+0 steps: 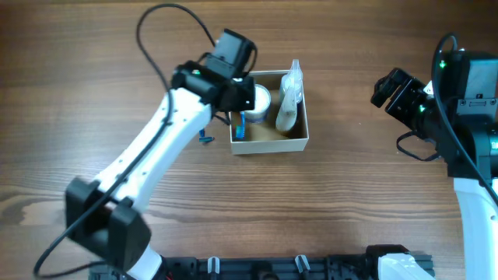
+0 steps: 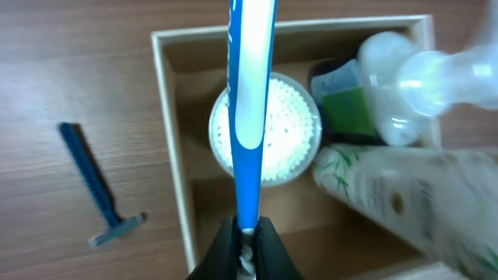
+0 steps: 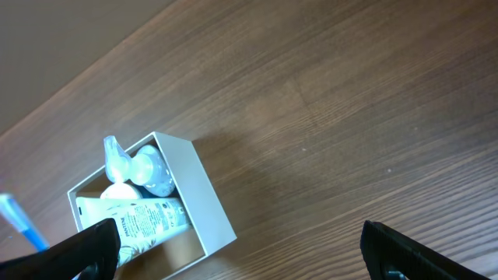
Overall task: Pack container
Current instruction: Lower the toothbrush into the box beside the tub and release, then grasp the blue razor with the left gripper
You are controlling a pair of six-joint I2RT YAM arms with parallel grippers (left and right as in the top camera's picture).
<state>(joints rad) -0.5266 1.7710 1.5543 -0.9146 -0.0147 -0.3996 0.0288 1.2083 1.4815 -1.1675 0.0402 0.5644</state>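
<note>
Container (image 1: 268,145) sits on the counter (image 1: 350,210), with a round jar of cotton swabs (image 2: 266,128), a spray bottle (image 2: 412,74) and a white tube (image 2: 405,202) inside. Left end effector (image 2: 247,243) is over the container's left part, pinching a blue-and-white toothbrush (image 2: 250,93) above the jar. A blue razor (image 2: 93,190) lies on the counter just left of the container; right end effector (image 1: 385,87) is spread, well to the container's right.
</note>
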